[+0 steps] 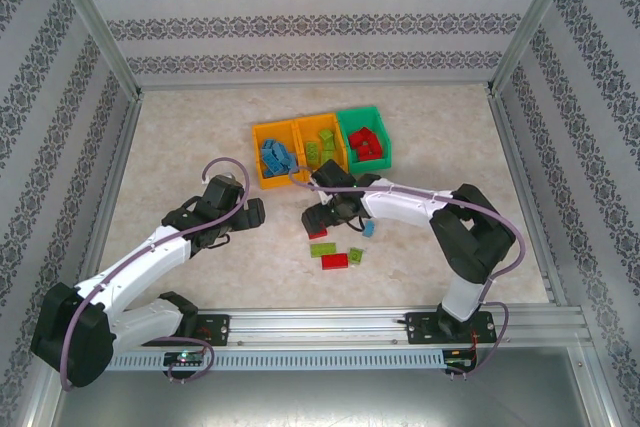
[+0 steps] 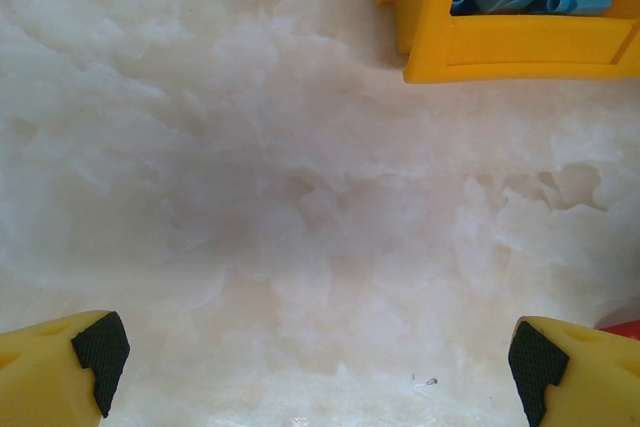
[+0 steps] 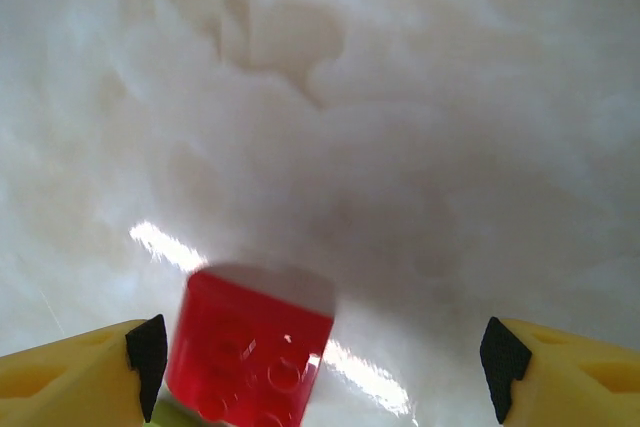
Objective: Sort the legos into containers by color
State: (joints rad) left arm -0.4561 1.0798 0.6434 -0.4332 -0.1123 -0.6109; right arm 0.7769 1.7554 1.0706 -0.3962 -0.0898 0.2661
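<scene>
Checking right end effector (image 3: pixel 324 350): fingers spread wide apart, not clamped on a brick.
Red lego (image 3: pixel 250 347): sits between those fingers, way over by the one on the picture's left. It's touching or very nearly, can't tell, and it's a bit blurry tbh. A sliver of lime green peeks out by its lower left corner.
Right end effector from above: low over the bench (image 1: pixel 180 137), on the near side of the middle orange bin (image 1: pixel 320 123), at the far end of the loose pile.
Loose legos: a red one (image 1: pixel 318 234) right at the end effector. Just past it are a lime one (image 1: pixel 322 248), another red (image 1: pixel 335 261), a second lime (image 1: pixel 356 254) and a light blue one (image 1: pixel 368 229).
Left end effector (image 2: pixel 315 362): fingers wide apart too, bare bench between them. It's near the left orange bin (image 2: pixel 520 57), well apart from the loose pile.
Left orange bin contents: light blue bricks (image 1: pixel 275 155).
Middle orange bin contents: lime bricks (image 1: pixel 322 147).
Green bin (image 1: pixel 364 112): red bricks (image 1: pixel 366 142), right next to the middle one.
</scene>
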